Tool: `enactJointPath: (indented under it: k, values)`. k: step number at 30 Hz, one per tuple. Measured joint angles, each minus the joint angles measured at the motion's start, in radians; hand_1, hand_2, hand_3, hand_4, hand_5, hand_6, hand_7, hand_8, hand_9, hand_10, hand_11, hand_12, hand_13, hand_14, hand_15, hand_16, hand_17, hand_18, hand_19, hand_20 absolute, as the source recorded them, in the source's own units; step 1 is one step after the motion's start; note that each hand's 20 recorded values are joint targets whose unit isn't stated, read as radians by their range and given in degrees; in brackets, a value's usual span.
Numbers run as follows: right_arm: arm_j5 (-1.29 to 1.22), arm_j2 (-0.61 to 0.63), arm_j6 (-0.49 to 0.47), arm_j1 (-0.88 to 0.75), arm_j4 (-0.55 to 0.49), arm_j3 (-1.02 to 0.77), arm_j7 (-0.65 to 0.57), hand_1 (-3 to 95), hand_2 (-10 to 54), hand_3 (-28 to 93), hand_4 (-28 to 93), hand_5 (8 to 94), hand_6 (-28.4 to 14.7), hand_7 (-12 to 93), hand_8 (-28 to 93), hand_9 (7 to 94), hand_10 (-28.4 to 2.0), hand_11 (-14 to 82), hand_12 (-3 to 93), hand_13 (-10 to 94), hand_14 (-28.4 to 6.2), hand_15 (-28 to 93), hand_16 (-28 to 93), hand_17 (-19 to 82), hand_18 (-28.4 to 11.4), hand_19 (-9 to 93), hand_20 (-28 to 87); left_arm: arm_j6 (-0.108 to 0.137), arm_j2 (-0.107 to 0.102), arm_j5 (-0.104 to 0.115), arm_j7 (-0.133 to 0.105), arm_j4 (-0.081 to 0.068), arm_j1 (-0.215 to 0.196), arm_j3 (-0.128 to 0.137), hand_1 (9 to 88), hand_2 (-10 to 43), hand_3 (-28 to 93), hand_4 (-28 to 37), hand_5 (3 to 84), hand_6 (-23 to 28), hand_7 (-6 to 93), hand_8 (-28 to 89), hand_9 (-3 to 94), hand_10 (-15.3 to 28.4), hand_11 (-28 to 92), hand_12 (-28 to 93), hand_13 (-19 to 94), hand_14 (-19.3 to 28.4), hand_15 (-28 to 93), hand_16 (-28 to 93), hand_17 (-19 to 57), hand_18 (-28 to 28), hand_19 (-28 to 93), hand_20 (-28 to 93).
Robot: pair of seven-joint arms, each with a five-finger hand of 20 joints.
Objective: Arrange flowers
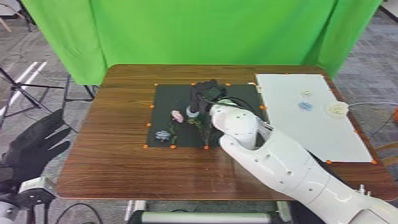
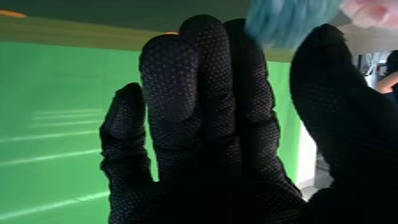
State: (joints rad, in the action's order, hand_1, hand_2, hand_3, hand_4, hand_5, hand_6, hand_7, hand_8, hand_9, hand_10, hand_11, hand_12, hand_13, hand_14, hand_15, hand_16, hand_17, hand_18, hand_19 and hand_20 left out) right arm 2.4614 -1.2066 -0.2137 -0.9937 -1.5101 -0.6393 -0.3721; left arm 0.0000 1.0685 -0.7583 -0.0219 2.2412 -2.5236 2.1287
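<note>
Partly closed right hand over artificial flowers on a black mat.
The pink, elongated bloom lies on the mat's left part, head toward the green backdrop, its long axis running roughly near to far; a frilly blue bloom lies nearer the robot, its stem hard to make out. In the right wrist view, pale-blue petals, cut off by the picture's edge, show by the straight fingertips and thumb; I cannot tell whether they touch. The left hand, fingers extended, is beside the brown table.
</note>
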Motion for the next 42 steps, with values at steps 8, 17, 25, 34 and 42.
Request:
enactJointPath:
  k: [8,17,25,34,42]
  values:
    - [0.000,0.000,-0.009,-0.005,0.001,-0.006,0.008,27.5,-9.5,85,-28,64.1,4.4,30,-17,72.9,-8.1,32.2,26.7,69,-4.5,59,27,19,-20.4,72,53,0.000,0.000,0.000,0.000,0.000,0.000,0.000,23.7,-1.3,70,-26.5,21.7,0.6,17.7,-10,17.1,8.5,10,20,13,11.5,16,8,-12.8,17.8,35,10]
    - [0.016,0.001,0.020,-0.005,0.001,-0.005,-0.043,27.5,-8.7,88,-26,51.2,-0.2,29,-16,57.4,-10.3,38.3,28.0,59,-7.7,65,26,17,-20.5,73,53,0.000,0.000,0.000,0.000,0.000,-0.001,0.000,23.8,-1.2,70,-26.4,21.7,0.6,17.7,-9,17.1,8.6,10,20,13,11.6,16,8,-12.8,17.7,34,10]
    - [0.008,0.027,0.118,-0.014,-0.010,-0.023,-0.154,29.2,-6.4,90,-25,46.7,-1.7,30,-16,50.5,-11.6,37.5,27.3,51,-8.4,63,23,14,-20.0,71,52,0.000,0.002,0.000,-0.001,0.001,-0.011,0.002,23.9,-1.1,70,-26.3,21.7,0.6,17.8,-10,17.1,8.7,10,20,13,11.7,17,8,-12.7,17.7,34,10]
    - [-0.056,0.061,0.147,-0.056,-0.010,-0.124,0.042,41.0,8.5,93,-7,35.1,1.6,23,-15,43.3,-1.8,9.0,16.6,46,-4.5,54,34,10,-18.4,69,52,0.000,0.005,0.000,0.001,0.001,-0.015,0.003,24.0,-1.0,70,-26.3,21.6,0.6,17.8,-10,17.1,8.6,10,20,13,11.6,16,8,-12.7,17.7,34,10]
    - [-0.011,0.043,0.028,-0.037,0.005,-0.094,0.138,37.6,12.9,93,-3,40.4,3.3,24,-17,47.5,-1.0,8.3,15.4,44,-5.5,62,32,9,-18.3,69,54,0.000,0.003,0.000,0.004,0.000,-0.010,0.000,24.0,-0.8,70,-26.4,21.7,0.6,17.8,-10,17.1,8.6,10,20,13,11.5,17,8,-12.7,17.7,34,10]
